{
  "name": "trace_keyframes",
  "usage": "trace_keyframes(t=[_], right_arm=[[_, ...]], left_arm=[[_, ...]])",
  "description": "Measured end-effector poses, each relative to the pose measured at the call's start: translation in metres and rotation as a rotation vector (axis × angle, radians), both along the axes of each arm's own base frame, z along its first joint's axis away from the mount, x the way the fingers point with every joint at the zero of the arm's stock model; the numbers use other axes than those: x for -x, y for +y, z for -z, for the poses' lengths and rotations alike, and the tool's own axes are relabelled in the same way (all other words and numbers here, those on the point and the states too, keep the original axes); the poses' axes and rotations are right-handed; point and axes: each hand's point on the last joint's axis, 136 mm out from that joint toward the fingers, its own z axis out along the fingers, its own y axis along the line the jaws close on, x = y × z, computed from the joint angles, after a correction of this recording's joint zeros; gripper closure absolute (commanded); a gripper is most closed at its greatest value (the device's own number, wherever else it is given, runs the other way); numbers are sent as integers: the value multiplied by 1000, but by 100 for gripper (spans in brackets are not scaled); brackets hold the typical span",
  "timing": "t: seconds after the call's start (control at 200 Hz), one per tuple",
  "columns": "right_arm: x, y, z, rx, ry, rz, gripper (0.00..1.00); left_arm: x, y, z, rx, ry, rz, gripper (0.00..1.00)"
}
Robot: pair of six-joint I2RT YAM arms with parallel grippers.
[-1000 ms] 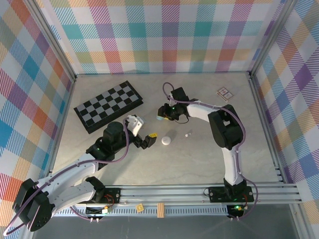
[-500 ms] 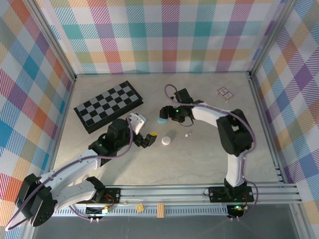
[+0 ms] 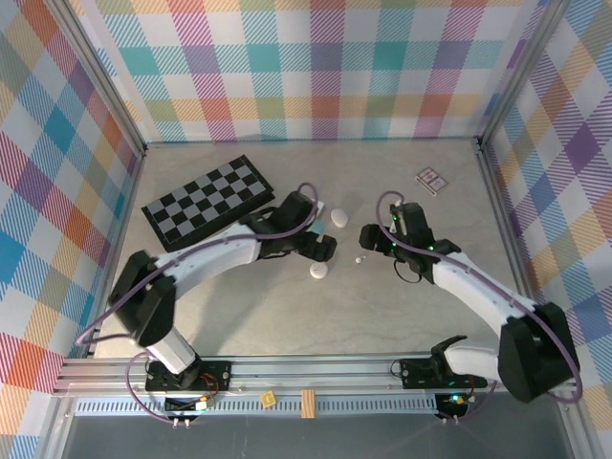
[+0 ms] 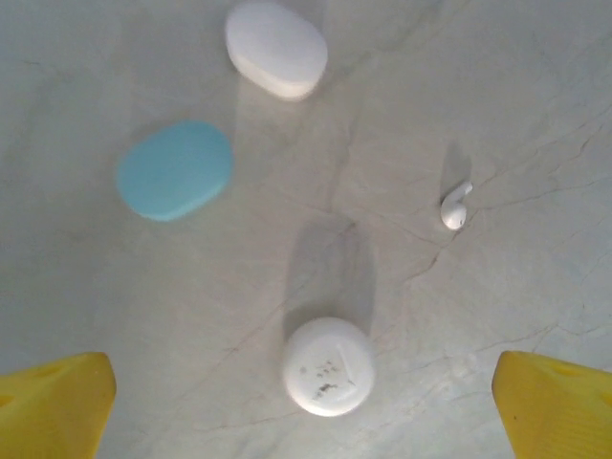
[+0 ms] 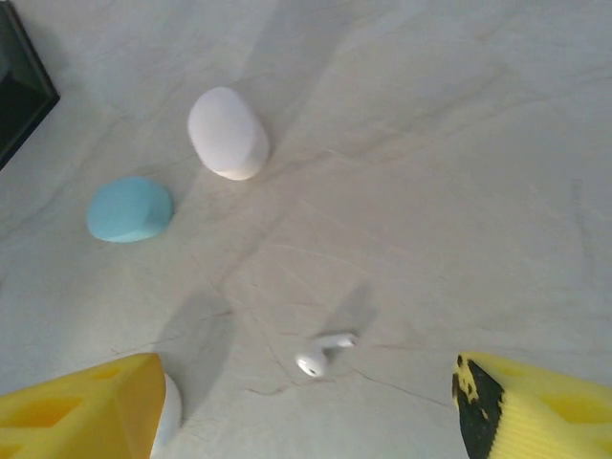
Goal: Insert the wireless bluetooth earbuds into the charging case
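Left end effector (image 3: 326,249), right end effector (image 3: 368,236), open

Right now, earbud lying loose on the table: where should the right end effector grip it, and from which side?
Probably the rounded head of the earbud, from straight above. It lies flat on its side on the table, stem along the surface, bare surface all round, so the open right end effector could close across the head, crosswise to the stem.

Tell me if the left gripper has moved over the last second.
Yes: the left gripper went rightward, from left of the round white case to just beyond it.
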Motion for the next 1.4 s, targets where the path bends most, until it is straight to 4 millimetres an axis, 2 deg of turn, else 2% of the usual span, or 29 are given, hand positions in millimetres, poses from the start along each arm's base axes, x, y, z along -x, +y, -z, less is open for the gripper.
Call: trace_keyframes(t=[0.125,0.28,0.425,0.54,0.785,0.915,0.98,1.015,1.195,1.4], right_arm=[[11,-16,-1,23,-10,35,22],[17,-25,2,37,-7,56,22],[19,-29,5,56,4,60,22],[20,-31,4,62,3,60,22],[20,-31,4,61,3,59,23],[20,-31,4,61,4,59,22],[20,-31,4,61,4,60,22],[20,-31,4,61,4,60,22],[20,-31,4,61,4,60,23],[20,-30,4,56,5,55,23]], left_arm=[[6,-17,29,-88,116,-13,0],[12,-23,65,-171,234,-42,0],[16,-19,84,-214,289,-76,0],[18,-17,95,-233,318,-102,5],[19,-16,106,-237,349,-154,23],[17,-17,110,-241,358,-173,26],[17,-17,109,-241,359,-184,41],[16,-17,109,-242,358,-185,44],[15,-16,110,-260,356,-195,49],[14,-16,110,-259,353,-198,50]])
